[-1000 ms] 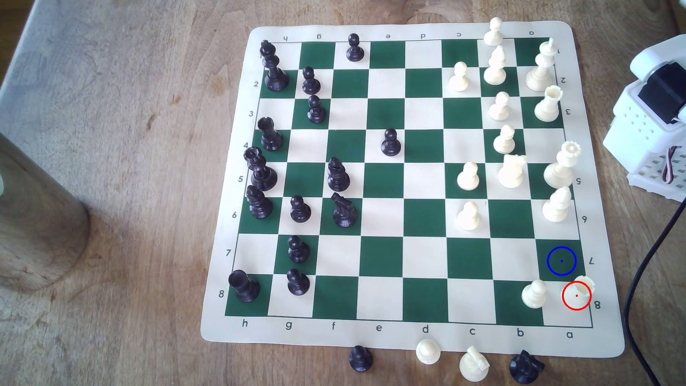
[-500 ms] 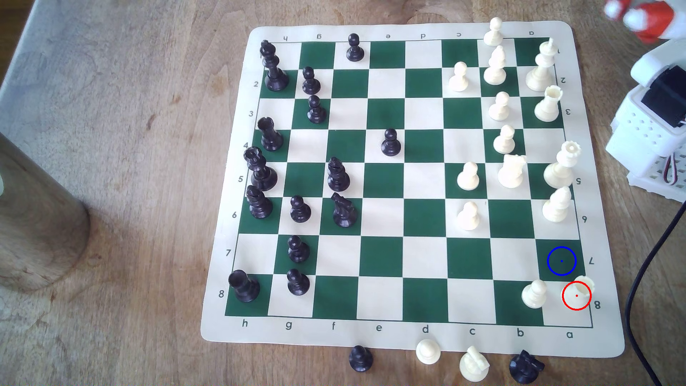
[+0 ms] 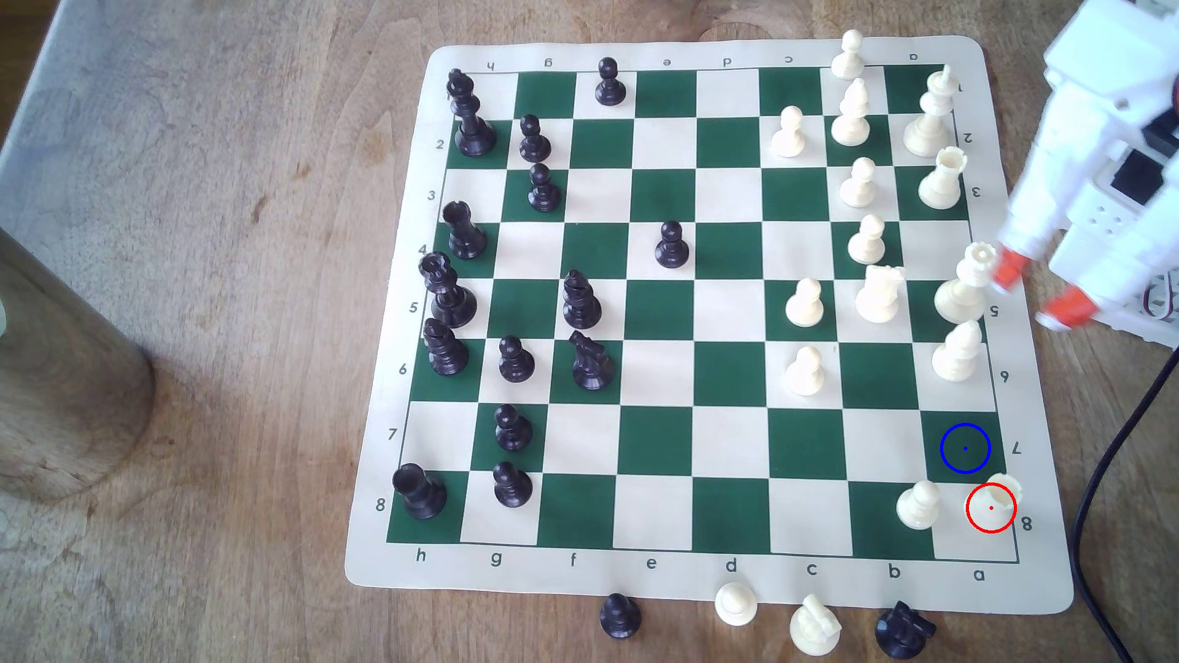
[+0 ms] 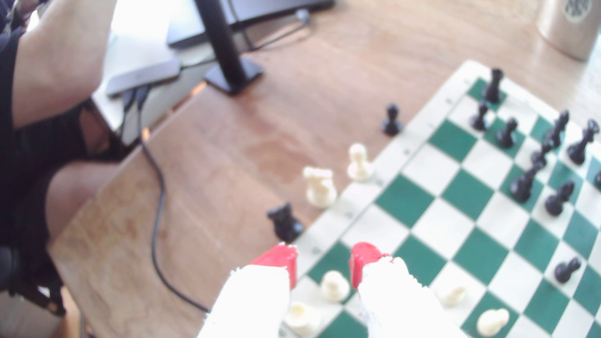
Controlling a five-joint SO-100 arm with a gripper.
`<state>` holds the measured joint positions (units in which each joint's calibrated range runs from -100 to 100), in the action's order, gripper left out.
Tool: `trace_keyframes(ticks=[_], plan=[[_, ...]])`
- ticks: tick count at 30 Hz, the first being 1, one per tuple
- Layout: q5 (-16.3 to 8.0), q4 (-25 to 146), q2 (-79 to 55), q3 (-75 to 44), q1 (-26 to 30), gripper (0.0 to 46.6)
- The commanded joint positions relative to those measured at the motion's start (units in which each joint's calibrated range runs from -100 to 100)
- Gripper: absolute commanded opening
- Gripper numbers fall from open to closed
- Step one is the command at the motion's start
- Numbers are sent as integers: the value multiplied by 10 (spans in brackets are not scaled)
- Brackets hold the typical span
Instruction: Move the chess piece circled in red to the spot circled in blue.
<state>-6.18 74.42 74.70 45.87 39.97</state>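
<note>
Background. A wooden tabletop (image 3: 191,319) with visible grain carries a roll-up board mat (image 3: 702,580). A metallic cylinder (image 3: 57,382) stands at nine o'clock in the exterior view. In the wrist view, a black monitor stand (image 4: 227,61) rises beyond the table edge; a dark cable (image 4: 156,208) trails across the wood. Bright daylight washes surfaces.

- You have the rook (image 3: 998,503) on the board's (image 3: 657,577) corner square at the exterior view's lower right.
- The ringed spot (image 3: 965,448) adjoins it, behind.
- A pawn (image 3: 919,505) stands just left.
</note>
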Motion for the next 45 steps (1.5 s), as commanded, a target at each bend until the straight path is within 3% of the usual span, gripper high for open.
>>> trace_keyframes(ticks=[1,6,7,8,16,21,26,45], plan=[[-32,34,-25,-52,13,203],[-25,61,-76,-20,22,217],[-9,74,-78,-10,23,218],[-7,67,-80,18,29,221],[-23,-11,-177,72,39,234],[-46,-74,-254,81,47,193],[-56,-100,-269,98,69,203],[-66,-136,-359,141,92,178]])
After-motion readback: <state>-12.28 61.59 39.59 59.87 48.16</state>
